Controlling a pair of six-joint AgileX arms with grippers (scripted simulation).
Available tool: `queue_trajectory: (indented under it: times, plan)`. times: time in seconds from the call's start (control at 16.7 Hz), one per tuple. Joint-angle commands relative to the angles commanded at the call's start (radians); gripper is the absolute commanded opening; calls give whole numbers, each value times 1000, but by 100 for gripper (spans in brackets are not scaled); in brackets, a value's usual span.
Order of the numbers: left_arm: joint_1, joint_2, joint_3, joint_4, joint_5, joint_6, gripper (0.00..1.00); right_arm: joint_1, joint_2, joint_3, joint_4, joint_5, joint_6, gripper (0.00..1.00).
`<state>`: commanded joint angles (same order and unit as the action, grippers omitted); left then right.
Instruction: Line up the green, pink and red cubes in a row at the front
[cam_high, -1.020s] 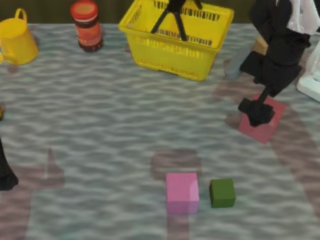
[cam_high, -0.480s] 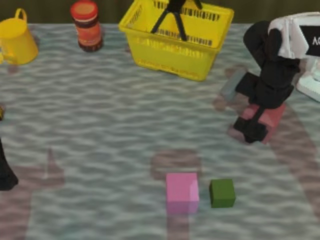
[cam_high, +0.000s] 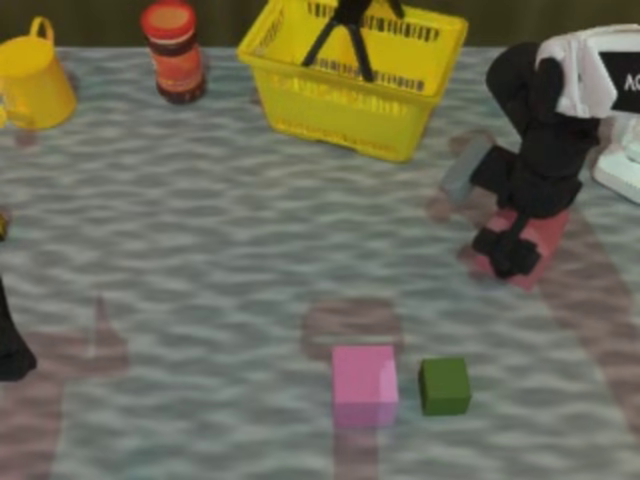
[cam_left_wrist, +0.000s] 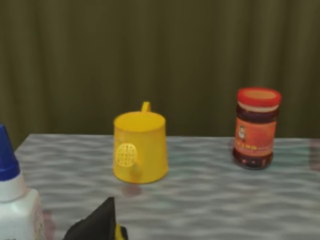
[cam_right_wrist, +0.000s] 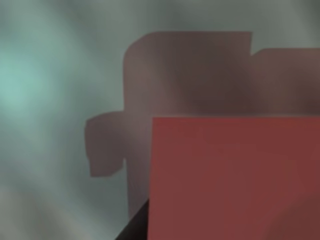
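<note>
Since a second ago I'm dropping my right gripper (cam_high: 512, 252) onto the red cube (cam_high: 545, 235); can't tell its grip. Pink (cam_high: 364, 385) and green (cam_high: 444, 386) are sitting lined up already.

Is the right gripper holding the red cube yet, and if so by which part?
Cannot be told. The right gripper sits right at the red cube, over its front-left part, but its fingers are hidden. The left arm is parked, holding nothing.

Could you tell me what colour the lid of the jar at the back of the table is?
Red; the jar's lid shows best in the left wrist view.
</note>
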<state>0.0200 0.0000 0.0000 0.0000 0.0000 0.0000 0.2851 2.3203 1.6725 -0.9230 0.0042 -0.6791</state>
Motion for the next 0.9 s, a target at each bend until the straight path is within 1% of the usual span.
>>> queue_trajectory:
  times: [0.3, 0.36, 0.9]
  plan:
    - [0, 0, 0, 0, 0, 0, 100, 0, 0, 0, 0, 0, 0, 2]
    - [0, 0, 0, 0, 0, 0, 100, 0, 0, 0, 0, 0, 0, 0]
    - [0, 0, 0, 0, 0, 0, 100, -2, -10, 3, -9, -2, 2, 0]
